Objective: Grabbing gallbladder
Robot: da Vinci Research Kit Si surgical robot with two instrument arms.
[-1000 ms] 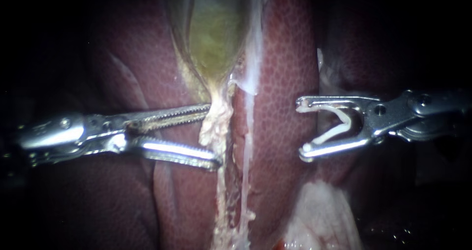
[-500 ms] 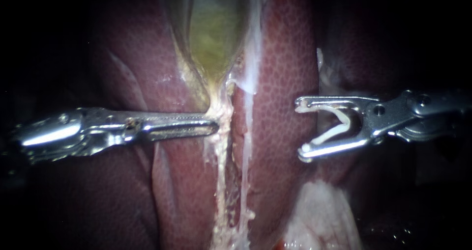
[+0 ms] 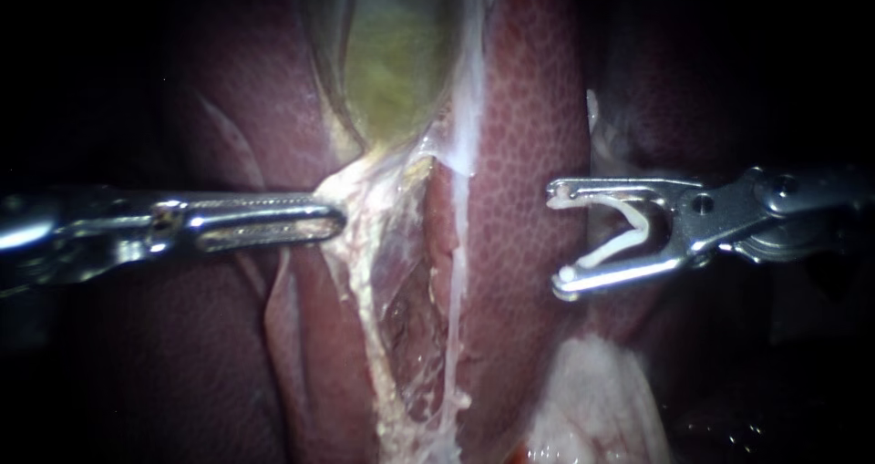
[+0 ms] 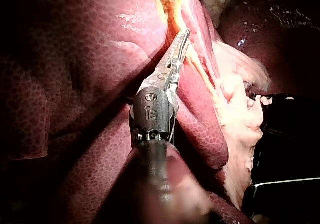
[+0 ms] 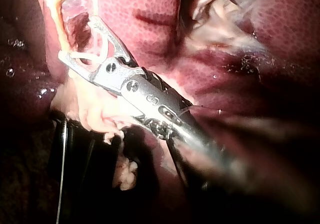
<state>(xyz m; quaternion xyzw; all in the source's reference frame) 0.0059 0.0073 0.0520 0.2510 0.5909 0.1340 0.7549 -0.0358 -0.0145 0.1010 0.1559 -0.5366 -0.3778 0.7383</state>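
The greenish gallbladder [image 3: 392,63] lies between lobes of dark red liver [image 3: 529,127]. My left instrument [image 3: 335,218] has its jaws shut on the pale tissue at the gallbladder's narrow lower end and draws it to the left. That tissue is stretched into a thin sheet [image 3: 383,245]. In the left wrist view the left instrument [image 4: 183,38] holds the same yellowish tissue. My right instrument [image 3: 561,236] hangs apart over the liver, its jaws spread around a white V-shaped clip [image 3: 624,232] that touches both. The right wrist view shows the right instrument [image 5: 76,38] and the clip [image 5: 92,54].
A pale stringy strand [image 3: 451,336] runs down the cleft between the liver lobes. White fatty tissue [image 3: 592,400] lies below the right instrument. Black cables [image 5: 75,159] lie beside the organ in the right wrist view.
My left instrument's jaws closed on the tissue at the gallbladder's lower end and pulled it left, stretching it into a sheet. The right instrument has not moved.
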